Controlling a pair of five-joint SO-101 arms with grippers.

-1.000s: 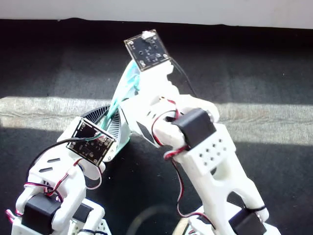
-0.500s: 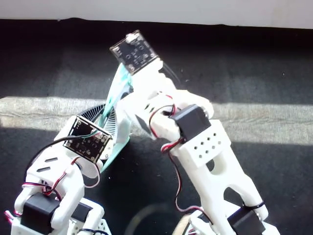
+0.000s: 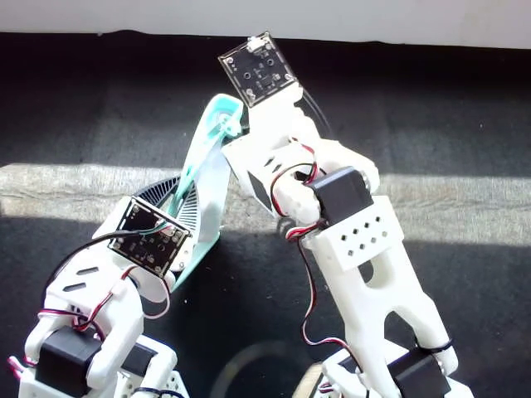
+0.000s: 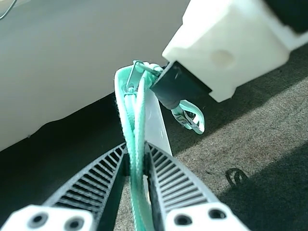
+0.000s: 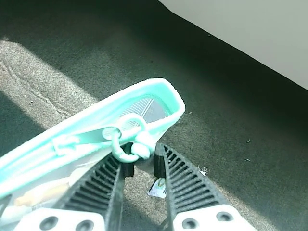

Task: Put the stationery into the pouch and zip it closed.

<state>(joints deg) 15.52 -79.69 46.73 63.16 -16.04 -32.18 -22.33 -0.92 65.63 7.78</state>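
Pouch (image 3: 207, 178) above dark mat (image 3: 465, 124) — left gripper (image 4: 136, 150) clamps edge, right gripper (image 5: 143, 158) pinches zipper pull (image 5: 130, 132).

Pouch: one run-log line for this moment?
pouch: held by both arms | left gripper: clamped on pouch edge | right gripper: shut on zipper pull | zip: extent unclear

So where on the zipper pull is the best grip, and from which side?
Probably the ring end of the zipper pull, standing clear of the pouch edge. Come from the corner end, along the zip line, closing across the flat ring; the left end effector pins the pouch on edge.
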